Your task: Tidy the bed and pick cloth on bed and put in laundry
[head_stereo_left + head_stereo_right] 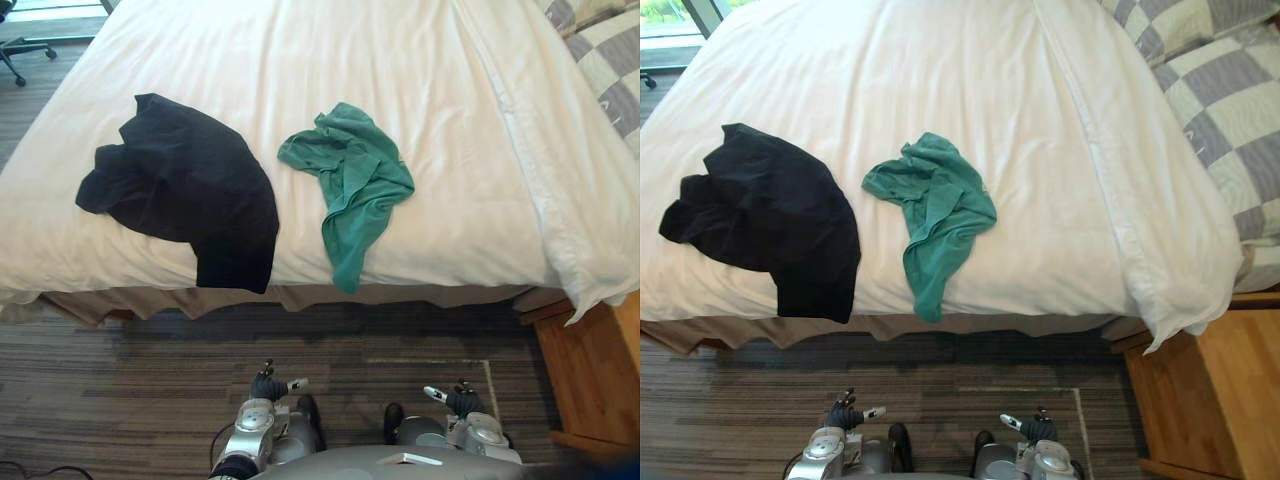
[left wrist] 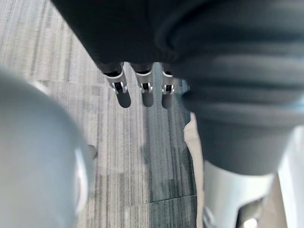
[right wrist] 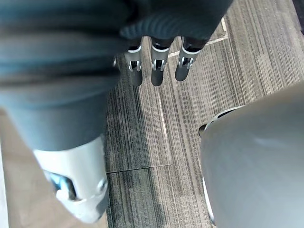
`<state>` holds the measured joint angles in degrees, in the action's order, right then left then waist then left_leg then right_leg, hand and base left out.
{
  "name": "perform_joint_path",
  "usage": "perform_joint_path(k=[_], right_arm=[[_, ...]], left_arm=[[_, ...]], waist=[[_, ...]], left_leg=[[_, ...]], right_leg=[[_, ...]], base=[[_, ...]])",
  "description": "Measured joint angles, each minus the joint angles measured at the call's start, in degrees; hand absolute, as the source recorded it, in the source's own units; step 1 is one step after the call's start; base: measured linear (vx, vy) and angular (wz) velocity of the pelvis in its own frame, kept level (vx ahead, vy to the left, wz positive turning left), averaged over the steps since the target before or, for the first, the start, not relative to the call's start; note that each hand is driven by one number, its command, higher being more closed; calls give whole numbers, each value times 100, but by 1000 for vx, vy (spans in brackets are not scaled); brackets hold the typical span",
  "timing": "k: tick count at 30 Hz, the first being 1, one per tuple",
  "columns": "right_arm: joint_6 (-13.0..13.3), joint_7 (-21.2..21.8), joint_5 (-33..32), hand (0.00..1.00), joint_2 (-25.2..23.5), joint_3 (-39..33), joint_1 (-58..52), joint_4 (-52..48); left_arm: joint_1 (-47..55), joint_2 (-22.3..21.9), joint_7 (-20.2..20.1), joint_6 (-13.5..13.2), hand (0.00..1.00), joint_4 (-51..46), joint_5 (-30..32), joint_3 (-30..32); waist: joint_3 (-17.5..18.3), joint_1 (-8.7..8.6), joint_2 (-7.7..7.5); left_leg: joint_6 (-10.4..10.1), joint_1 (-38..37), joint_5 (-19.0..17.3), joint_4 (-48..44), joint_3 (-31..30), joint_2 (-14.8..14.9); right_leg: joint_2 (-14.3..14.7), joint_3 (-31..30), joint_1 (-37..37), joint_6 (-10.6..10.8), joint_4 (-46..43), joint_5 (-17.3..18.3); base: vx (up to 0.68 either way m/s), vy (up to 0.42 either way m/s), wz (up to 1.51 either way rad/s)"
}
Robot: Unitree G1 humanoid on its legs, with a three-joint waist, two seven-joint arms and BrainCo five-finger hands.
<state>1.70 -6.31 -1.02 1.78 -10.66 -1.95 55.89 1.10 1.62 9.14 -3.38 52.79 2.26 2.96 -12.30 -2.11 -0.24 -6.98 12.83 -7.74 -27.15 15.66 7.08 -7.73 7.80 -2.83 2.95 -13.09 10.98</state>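
Clothes on the bed, both hands low and empty

Two pieces of clothing lie on the bed (image 1: 440, 240), spread out over its white duvet (image 1: 350, 50). From where the robot stands at the side of the bed, the black garment (image 1: 190, 185) is on the left. It is crumpled and wide, and one end drapes over the near edge of the mattress. The green garment (image 1: 355, 180) lies just to the right of it. The two are close but do not touch. The green one is bunched at the top and narrows to a tail that also hangs over the near edge. A tan bed skirt (image 1: 150, 300) shows below the duvet along that side.

Checked pillows (image 1: 1230, 100) in grey and cream sit at the far right end of the bed. A raised fold of the duvet runs across in front of them, and one corner of the duvet droops over a wooden cabinet (image 1: 595, 370) that stands against the bed on the right. The base of an office chair (image 1: 20, 50) shows on the floor beyond the far left corner.

The left hand (image 1: 268, 387) and the right hand (image 1: 460, 400) both hang low over the striped grey carpet (image 1: 130, 380), well short of the bed and apart from each other. In each wrist view the fingers (image 2: 142, 85) (image 3: 158, 71) point loosely down toward the floor. They are relaxed rather than curled, and nothing is between them. Neither hand touches cloth.
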Motion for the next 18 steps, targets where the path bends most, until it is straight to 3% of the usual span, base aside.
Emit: perform_joint_path(k=[1,3,4,7,9,10,11,12,13,15,16,17,18], right_arm=[[-1,-1,0,0,14,-18,-3,10],[-11,-10,0,0,55,-134,-13,16],[-12,-11,0,0,62,-179,-18,17],[-21,-31,-7,0,190,-260,-137,94],[-69,-47,-11,0,301,-251,-357,184],[-80,-53,-14,0,351,-248,-399,277],[-85,-54,-15,0,281,-256,-383,360],[-77,-6,-10,0,193,-282,-380,460],[-79,4,1,0,211,-303,-377,484],[-92,16,31,0,140,-352,-320,538],[-123,25,114,0,164,-254,-258,456],[-126,31,170,0,211,-177,-224,383],[-128,34,261,0,285,4,-162,295]], left_arm=[[-5,0,-1,-17,0,-2,-3,-2],[31,57,7,-20,0,57,-57,64],[36,78,6,-17,0,56,-59,68],[33,163,9,-62,0,26,-63,74],[54,162,12,-113,0,21,-113,59],[56,200,12,-118,0,16,-125,33],[49,266,19,-126,0,24,-126,34],[33,443,111,-138,0,31,-167,55],[48,468,120,-137,0,56,-172,57],[21,530,113,-125,0,156,-293,1],[26,571,109,-126,0,201,-294,-117],[21,576,115,-125,0,212,-294,-126],[7,578,111,-97,0,227,-292,-132]], waist=[[-31,-3,-45],[-9,-12,32],[-13,-23,19],[-30,-79,-83],[18,-78,-42],[66,-79,-16],[100,-91,-155],[177,-131,-268],[189,-60,-263],[270,11,-234],[275,9,-186],[269,-2,-175],[251,2,-146]], left_leg=[[73,80,-132,-197,97,52],[370,111,-473,-514,431,608],[369,114,-509,-472,401,708],[267,188,-438,294,-172,1065],[265,272,-238,1097,-764,1204],[-274,367,329,893,-664,1080],[-441,502,226,598,-606,944],[-323,869,-261,-103,-664,774],[-361,927,-428,-336,-655,758],[-229,878,-594,-528,-459,696],[1,640,-589,-249,-231,705],[56,463,-575,-42,-124,706],[154,82,-508,396,11,686]], right_leg=[[-62,-15,-25,14,-11,-6],[-191,-156,-46,136,-31,-33],[-283,-189,-61,200,-36,-39],[-914,-240,-69,577,-28,40],[-1460,-203,75,1066,92,85],[-1695,-166,225,1137,304,81],[-1835,-245,366,1173,512,63],[-1740,-309,523,1088,621,-163],[-1752,-247,507,1109,690,-510],[-1821,-392,328,1042,659,-1694],[-1852,-250,-40,371,179,-1982],[-1807,-135,-288,31,-294,-1757],[-1515,50,-640,28,-1013,-1169]], base=[[-54,235,-14],[-1,335,-21],[45,312,-1],[97,426,27],[253,728,39],[248,657,33],[343,518,44],[308,298,17],[438,520,-2],[355,503,-34],[321,364,-36],[329,273,-55],[306,193,-63]])
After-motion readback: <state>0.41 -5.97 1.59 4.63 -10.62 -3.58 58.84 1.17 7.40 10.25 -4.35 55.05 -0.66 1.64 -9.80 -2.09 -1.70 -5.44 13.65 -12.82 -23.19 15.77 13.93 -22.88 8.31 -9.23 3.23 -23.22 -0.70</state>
